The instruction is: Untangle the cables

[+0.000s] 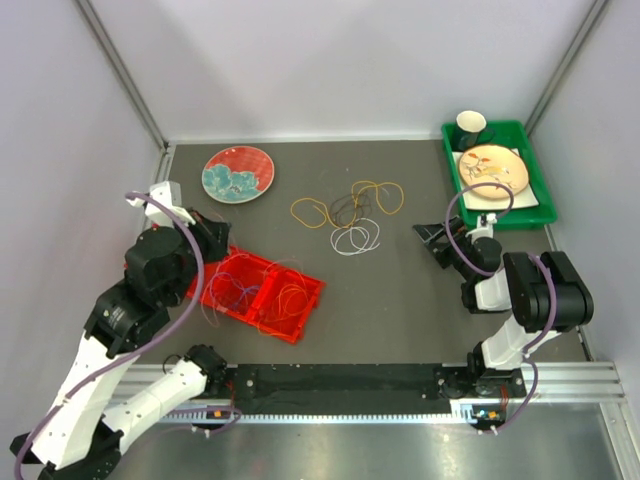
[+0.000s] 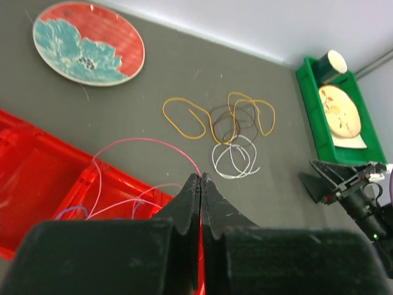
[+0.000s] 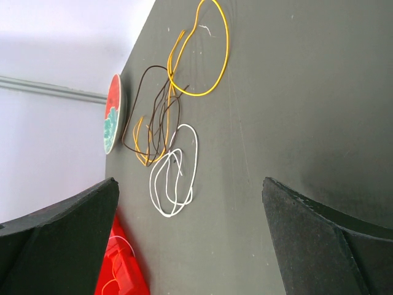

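Several cable loops lie tangled on the dark table: a yellow loop [image 1: 310, 212], a dark one [image 1: 347, 208], an orange one [image 1: 386, 196] and a white one [image 1: 356, 239]. More red, orange and blue cables lie in the red tray [image 1: 300, 318]. My left gripper [image 2: 201, 178] is shut on a pink-red cable [image 2: 147, 141], which arches from the jaws back into the tray [image 2: 37, 178]. It is over the tray's far edge [image 1: 218, 243]. My right gripper [image 3: 190, 181] is open and empty, right of the white cable [image 3: 174, 178], and low over the table [image 1: 436, 241].
A red and teal plate [image 1: 238, 173] lies at the back left. A green bin [image 1: 505, 219] at the back right holds a patterned plate [image 1: 493, 168] and a dark cup [image 1: 471, 125]. White walls close in the table on three sides.
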Controlling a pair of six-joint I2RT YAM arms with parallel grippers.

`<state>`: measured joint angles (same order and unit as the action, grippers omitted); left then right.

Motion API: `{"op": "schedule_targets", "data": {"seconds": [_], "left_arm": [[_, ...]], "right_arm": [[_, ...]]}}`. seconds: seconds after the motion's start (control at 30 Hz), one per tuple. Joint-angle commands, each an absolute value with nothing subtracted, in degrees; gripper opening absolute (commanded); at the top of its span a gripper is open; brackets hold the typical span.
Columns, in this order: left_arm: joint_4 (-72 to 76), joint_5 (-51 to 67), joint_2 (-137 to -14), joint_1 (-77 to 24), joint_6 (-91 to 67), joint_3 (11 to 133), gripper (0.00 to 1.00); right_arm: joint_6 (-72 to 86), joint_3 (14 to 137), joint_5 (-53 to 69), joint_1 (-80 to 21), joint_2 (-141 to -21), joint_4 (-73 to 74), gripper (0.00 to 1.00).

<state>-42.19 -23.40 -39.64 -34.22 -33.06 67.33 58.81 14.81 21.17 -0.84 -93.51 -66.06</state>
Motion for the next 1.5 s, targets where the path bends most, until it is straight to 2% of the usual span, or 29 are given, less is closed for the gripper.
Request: {"op": "schedule_targets", "data": {"seconds": [0.0,0.2,0.47,0.9,1.1,1.47], "left_arm": [[-42.80,-20.74,-38.67,-34.10,-36.38,64.52,0.00],[-40.53,-20.39,-40.07,-34.19,-35.43,62.66,0.00],[-40.17,-23.47,-49.82,-34.10,-29.53,73.72,0.00],[-36.38,-24.79,-57.74,-33.40,-27.16,75.23,0.00],[-38.05,-22.42,-58.62,-30.06,-29.61,72.25,0.00],[-45.25,-20.83,-52.04,-29.62,-38.05,57.49,0.00]], "right_arm": [[59.06,16.17,22.06,-0.79,-94.31,-69.96,0.99],[59.32,16.17,22.15,-0.70,-94.57,-70.22,0.99],[59.24,16.17,22.15,-0.79,-94.57,-70.31,0.99],[59.76,15.91,22.50,-0.35,-95.10,-71.19,0.99],[61.08,15.56,23.29,-0.18,-96.68,-74.09,0.99],[61.70,15.56,23.82,-0.26,-97.47,-75.50,0.99]]}}
